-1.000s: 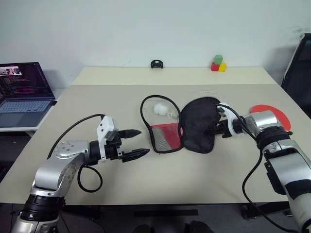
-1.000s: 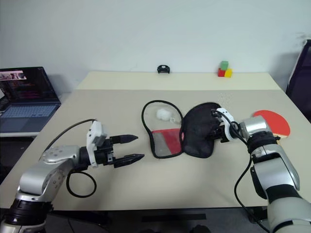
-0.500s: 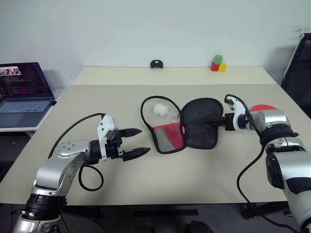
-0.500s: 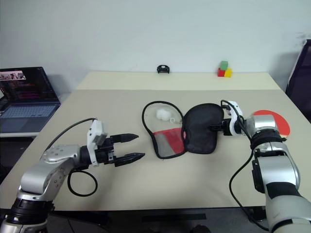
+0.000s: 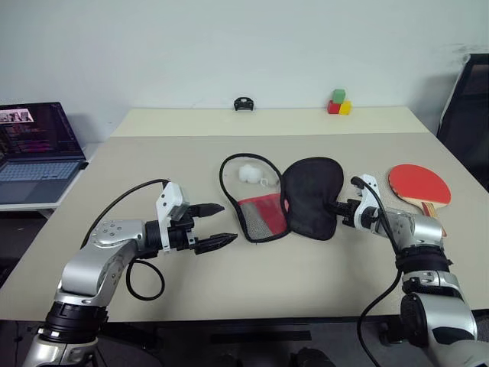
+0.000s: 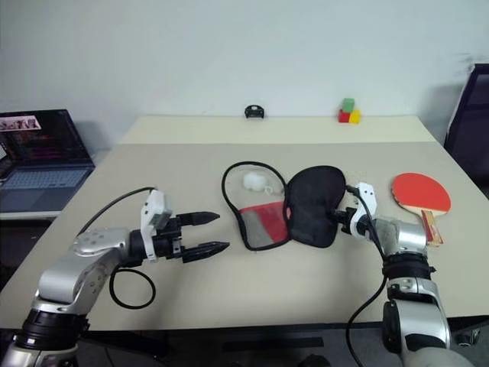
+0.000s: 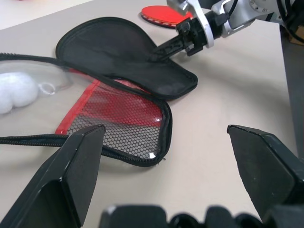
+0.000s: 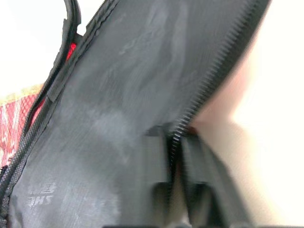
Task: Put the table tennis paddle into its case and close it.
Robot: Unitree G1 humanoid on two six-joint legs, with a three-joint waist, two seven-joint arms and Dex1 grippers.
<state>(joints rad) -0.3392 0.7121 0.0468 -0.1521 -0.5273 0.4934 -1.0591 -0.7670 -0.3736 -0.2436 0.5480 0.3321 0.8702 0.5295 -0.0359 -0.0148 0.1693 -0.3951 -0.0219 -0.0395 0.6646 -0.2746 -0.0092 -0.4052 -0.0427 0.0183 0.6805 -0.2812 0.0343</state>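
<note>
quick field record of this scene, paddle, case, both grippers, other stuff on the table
paddle: table tennis paddle lies red face up on the table, right of the case, outside it
case: case open, black half beside red mesh half, white ball inside it
right gripper: right gripper shut on the black half's edge
left gripper: left gripper open, above the table, left of the case
other: coloured blocks at far edge; laptop on side surface

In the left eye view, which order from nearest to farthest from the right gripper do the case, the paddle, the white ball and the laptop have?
From the right gripper:
1. The case, pinched at its black edge.
2. The paddle, on its right.
3. The white ball, in the case's left half.
4. The laptop, far left.
</note>
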